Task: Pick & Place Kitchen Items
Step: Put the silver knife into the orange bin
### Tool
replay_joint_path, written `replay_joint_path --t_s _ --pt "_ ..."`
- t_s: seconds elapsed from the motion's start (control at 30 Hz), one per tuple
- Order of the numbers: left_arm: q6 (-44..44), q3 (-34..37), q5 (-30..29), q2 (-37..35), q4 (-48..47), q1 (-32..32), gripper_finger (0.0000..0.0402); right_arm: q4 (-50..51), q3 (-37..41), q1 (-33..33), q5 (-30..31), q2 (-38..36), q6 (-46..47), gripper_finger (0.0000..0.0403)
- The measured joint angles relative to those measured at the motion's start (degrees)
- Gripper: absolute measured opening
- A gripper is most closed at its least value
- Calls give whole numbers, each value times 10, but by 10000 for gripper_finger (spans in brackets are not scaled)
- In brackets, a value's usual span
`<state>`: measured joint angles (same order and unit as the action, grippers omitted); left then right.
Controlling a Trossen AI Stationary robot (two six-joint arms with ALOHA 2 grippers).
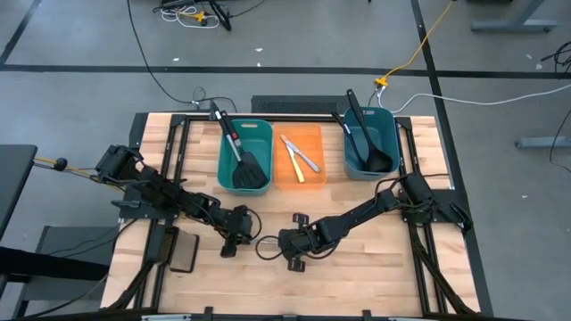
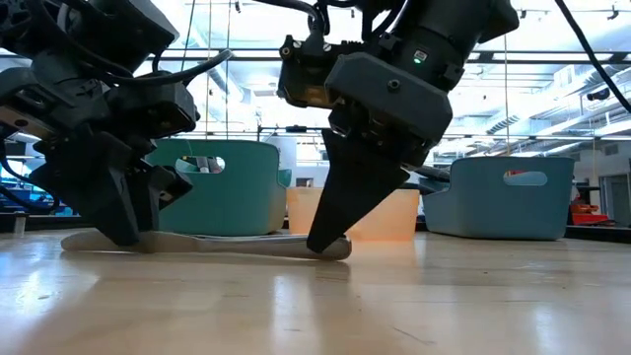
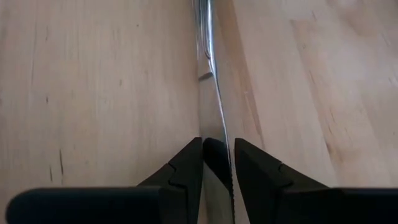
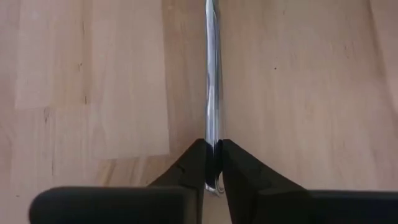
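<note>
A small silver knife point(image 2: 246, 244) lies low along the table top near its front edge, stretched between my two grippers. My left gripper point(image 1: 234, 237) is part open around its blade, and my right gripper point(image 1: 291, 247) is shut on its other end. Both point down at the table. In the low view my left gripper point(image 2: 128, 235) stands at the knife's left part and my right gripper point(image 2: 330, 242) near its right end. The orange bin point(image 1: 301, 157) holds a pale-yellow knife point(image 1: 292, 157) and another silver knife point(image 1: 308, 160). Black utensils lie in the two teal bins. My left gripper has the knife's blade point(image 3: 217, 134) between its two fingers, one on each flat side, with the serrated edge point(image 3: 230, 180) showing between them. The fingers come from above, pointing down, and lie across the knife. The knife sits at the table top. My right gripper pinches the knife near its end point(image 4: 213, 140), opposite the blade, between its two fingers. The knife shows edge-on as a thin bright strip and ends between the fingers point(image 4: 205, 163). The fingers come from above, pointing down, across the knife, which sits at the table top.
The left teal bin point(image 1: 225, 159) holds a black slotted spatula point(image 1: 251, 175). The right teal bin point(image 1: 393, 134) holds long black utensils point(image 1: 366, 143). The bins stand in a row at the far side. A flat black pad point(image 1: 183, 255) lies at the near left.
</note>
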<state>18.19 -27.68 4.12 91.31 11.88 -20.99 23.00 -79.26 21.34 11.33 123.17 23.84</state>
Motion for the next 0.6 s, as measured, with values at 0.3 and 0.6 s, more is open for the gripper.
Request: replay_joint_path --t_s 0.3,0.6 --pt "-8 0 -5 0 0 0 98 4 2 0 -14 2 -7 34" --pt "-23 0 -17 0 0 -1 98 5 2 -2 -29 2 -20 26"
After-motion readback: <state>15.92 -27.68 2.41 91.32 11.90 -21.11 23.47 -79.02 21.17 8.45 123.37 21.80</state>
